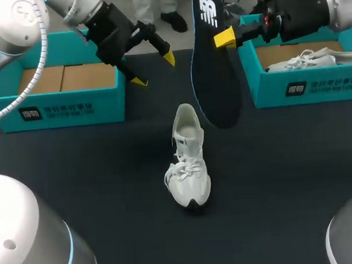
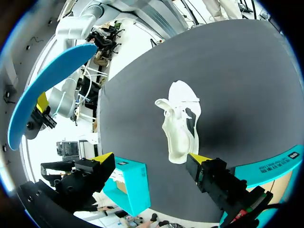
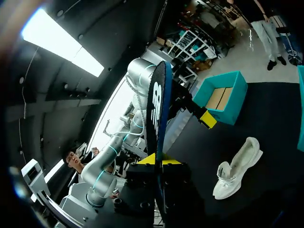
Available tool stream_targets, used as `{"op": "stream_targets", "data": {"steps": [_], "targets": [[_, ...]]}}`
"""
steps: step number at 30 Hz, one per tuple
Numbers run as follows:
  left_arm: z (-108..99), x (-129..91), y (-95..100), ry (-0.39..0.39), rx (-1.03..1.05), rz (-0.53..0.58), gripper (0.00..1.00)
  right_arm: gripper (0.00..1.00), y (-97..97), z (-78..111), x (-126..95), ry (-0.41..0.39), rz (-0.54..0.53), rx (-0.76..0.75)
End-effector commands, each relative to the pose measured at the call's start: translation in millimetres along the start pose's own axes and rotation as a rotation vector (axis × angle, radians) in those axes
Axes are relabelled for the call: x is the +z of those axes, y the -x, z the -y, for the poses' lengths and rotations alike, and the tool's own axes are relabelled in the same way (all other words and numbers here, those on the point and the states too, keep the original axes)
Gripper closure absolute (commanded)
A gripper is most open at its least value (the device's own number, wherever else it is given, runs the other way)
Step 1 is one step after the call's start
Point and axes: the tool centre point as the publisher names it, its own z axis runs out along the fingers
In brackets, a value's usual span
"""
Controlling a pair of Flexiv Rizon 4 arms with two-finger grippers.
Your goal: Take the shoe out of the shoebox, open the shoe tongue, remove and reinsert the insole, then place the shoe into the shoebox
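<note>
A white shoe (image 1: 187, 158) (image 2: 180, 121) stands alone on the black table, toe toward the near edge, its opening facing up; it also shows ahead of my left fingers and below the right arm (image 3: 237, 166). The dark insole (image 1: 213, 63) with a blue rim hangs upright in the air above and behind the shoe. My right gripper (image 1: 227, 39) is shut on its upper part, seen edge-on between the right fingers (image 3: 159, 161). My left gripper (image 1: 153, 68) hovers open and empty near the left box, fingers spread wide (image 2: 151, 159).
A teal shoebox (image 1: 59, 107) with a bare cardboard floor sits at the back left. A second teal shoebox (image 1: 309, 86) at the back right holds another white shoe (image 1: 316, 59). Both arms hang over the back of the table.
</note>
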Motion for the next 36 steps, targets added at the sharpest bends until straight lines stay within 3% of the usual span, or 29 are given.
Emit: {"op": "stream_targets", "data": {"steps": [1, 4, 21, 26, 36], "targets": [[12, -7, -0.7, 0.015, 0.034, 0.045, 0.00, 1.00, 10.6, -6.5, -8, -0.001, -0.004, 0.032], [16, -10, 2.4, 0.021, 0.052, 0.045, 0.00, 1.00, 16.6, -10.7, -15, 0.010, 0.035, 0.047], [16, -10, 2.4, 0.021, 0.052, 0.045, 0.00, 1.00, 16.6, -10.7, -15, 0.010, 0.035, 0.047], [17, -19, 17.6, 0.054, 0.059, 0.226, 0.00, 1.00, 25.7, -24.5, -23, 0.071, 0.043, 0.153], [21, -35, 45.2, 0.138, 0.086, 0.400, 0.00, 1.00, 42.6, -54.0, -36, 0.154, 0.040, 0.307]]}}
